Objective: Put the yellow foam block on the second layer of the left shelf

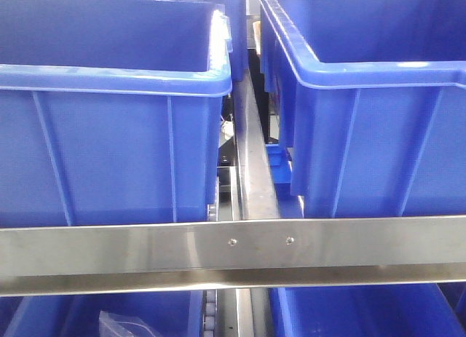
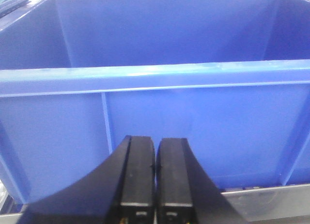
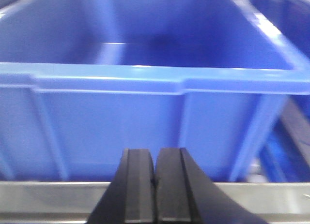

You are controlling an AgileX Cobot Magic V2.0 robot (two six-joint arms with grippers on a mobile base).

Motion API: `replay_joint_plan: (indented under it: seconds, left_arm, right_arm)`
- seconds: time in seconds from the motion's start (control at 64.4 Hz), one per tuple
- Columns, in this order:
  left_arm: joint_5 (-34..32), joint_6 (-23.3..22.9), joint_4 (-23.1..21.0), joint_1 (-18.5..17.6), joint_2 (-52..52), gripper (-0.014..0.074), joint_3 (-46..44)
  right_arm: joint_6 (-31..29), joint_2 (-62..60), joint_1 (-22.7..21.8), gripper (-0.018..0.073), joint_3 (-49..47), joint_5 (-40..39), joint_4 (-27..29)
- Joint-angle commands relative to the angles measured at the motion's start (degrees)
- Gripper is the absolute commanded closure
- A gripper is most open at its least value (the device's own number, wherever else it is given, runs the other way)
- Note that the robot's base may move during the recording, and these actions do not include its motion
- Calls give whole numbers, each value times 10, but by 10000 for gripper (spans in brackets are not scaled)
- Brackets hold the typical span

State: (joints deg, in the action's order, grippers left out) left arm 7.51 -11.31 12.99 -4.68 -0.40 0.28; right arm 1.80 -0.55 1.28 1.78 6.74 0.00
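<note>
While the yellow foam block lies outside every view, blue bins fill the shelf front.
Left gripper (image 2: 155, 168) and right gripper (image 3: 155, 168), jaws pressed together on nothing, each face a bin wall; left bin (image 1: 109, 162) and right bin (image 1: 378, 148) stand above a steel rail (image 1: 145, 253). No writing is legible.

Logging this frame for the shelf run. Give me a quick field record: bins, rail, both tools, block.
left bin: blue bin, upper level, interior visible part shows nothing inside
right bin: blue bin, upper level, beside it across a gap
shelf rail: steel crossbar in front of both bins
lower level: more blue bins below the rail
left tool: left tool shut, nothing between fingers, facing a bin wall
right tool: right tool shut, holding nothing, facing a bin wall
yellow foam block: not visible in any view
</note>
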Motion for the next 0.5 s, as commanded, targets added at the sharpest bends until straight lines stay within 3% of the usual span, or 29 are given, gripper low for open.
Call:
replay_joint_plan:
  seconds: [0.0,0.481]
  left_arm:
    - [-48,-2,-2,0,-9,460,15]
    - [-48,-2,-2,0,-9,460,15]
  right_arm:
    - [-5,-11,-5,504,-13,-47,0]
    - [-5,-11,-5,504,-13,-48,0]
